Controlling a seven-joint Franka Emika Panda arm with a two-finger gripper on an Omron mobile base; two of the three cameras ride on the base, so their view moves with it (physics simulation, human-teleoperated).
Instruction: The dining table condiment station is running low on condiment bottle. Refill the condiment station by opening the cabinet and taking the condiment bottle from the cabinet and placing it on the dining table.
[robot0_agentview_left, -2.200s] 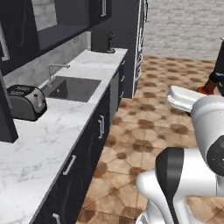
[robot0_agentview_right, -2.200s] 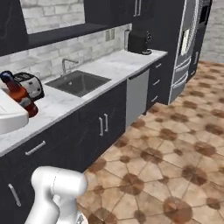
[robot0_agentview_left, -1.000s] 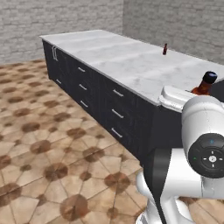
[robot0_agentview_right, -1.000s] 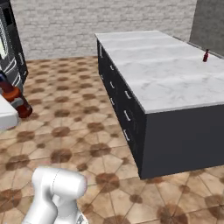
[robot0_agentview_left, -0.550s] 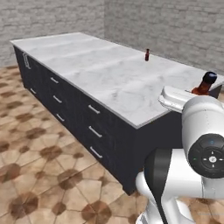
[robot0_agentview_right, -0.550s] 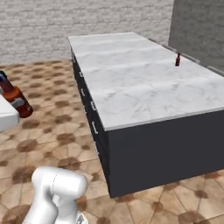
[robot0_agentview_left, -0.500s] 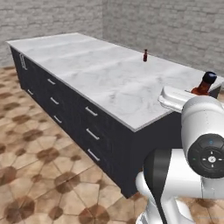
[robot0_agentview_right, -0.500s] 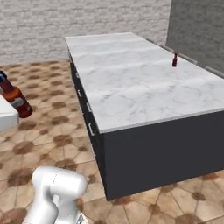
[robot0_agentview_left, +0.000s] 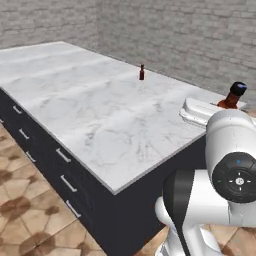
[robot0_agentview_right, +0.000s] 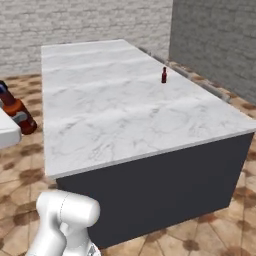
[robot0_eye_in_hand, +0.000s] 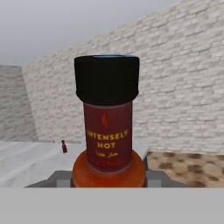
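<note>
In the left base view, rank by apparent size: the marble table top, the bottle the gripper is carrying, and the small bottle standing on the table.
1. Dining table
2. Held condiment bottle, partly hidden and nearer the camera
3. Small bottle on the table; farther off, so true sizes may match.

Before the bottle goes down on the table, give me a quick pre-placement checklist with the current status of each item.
1. Condiment bottle in the gripper: ok, held tilted.
2. Black cap on: ok.
3. Dining table in front of the base: ok.
4. Free marble on the near side for set-down: ok.
5. Second small bottle far from the near edge: ok.
6. Bottle already over the tabletop: cannot tell.
</note>
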